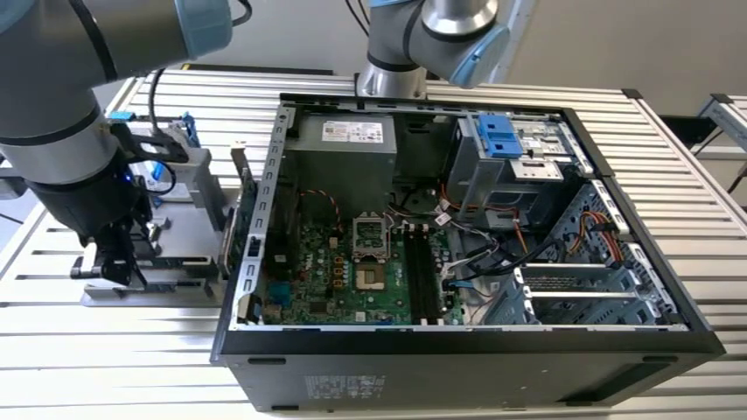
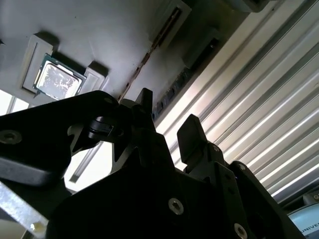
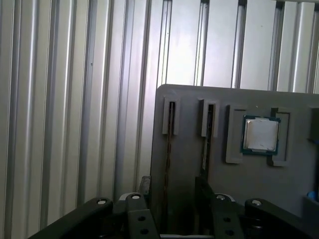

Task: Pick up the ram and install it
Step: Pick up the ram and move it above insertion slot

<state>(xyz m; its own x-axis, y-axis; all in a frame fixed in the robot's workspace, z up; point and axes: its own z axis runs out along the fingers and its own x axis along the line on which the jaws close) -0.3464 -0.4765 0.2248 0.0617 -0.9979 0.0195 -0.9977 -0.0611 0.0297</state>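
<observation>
The claw point(image 1: 114, 269) hangs released over a grey holder plate point(image 3: 239, 186). The plate sits on the ribbed table point(image 1: 117, 359) at about nine o'clock from the open computer case point(image 1: 467, 350) in the exterior view. The claw's two dark fingers point(image 2: 192, 134) stand apart with light between them, gripping nothing. The ram point(image 3: 170, 119) stands on edge in a narrow slot of the plate, so it shows as a thin brownish strip. It lies beneath the claw, its edge running in between the spread fingers in the first wrist view; whether they touch it cannot be told. Its long axis follows the table's ribs, on the exterior view's nine-to-three line, parallel to a second, darker stick point(image 3: 208, 132) slotted just beside it. A processor chip point(image 3: 260, 134) rests in a recess near that stick.
</observation>
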